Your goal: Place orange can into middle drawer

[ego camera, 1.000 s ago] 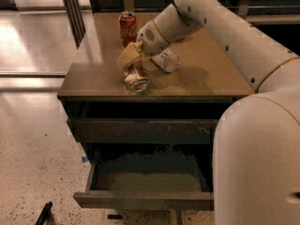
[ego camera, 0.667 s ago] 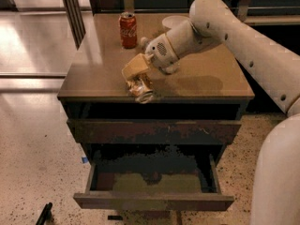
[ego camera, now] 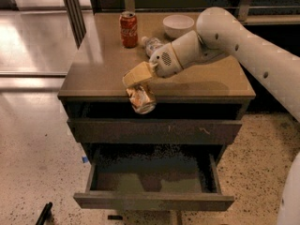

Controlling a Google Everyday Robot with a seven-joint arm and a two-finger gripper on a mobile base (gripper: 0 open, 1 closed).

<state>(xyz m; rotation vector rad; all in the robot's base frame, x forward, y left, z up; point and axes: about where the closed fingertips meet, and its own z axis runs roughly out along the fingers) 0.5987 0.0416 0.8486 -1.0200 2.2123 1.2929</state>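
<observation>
My gripper (ego camera: 137, 78) clasps the orange can (ego camera: 142, 100), dented and golden, tilted in the air at the front edge of the cabinet top (ego camera: 101, 71). Below, the middle drawer (ego camera: 154, 201) stands pulled open, olive-grey floor showing.

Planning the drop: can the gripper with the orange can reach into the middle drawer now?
Probably yes. The gripper, shut on the orange can, hangs at the cabinet's front edge; the middle drawer stands pulled out below, with nothing visible between.
</observation>
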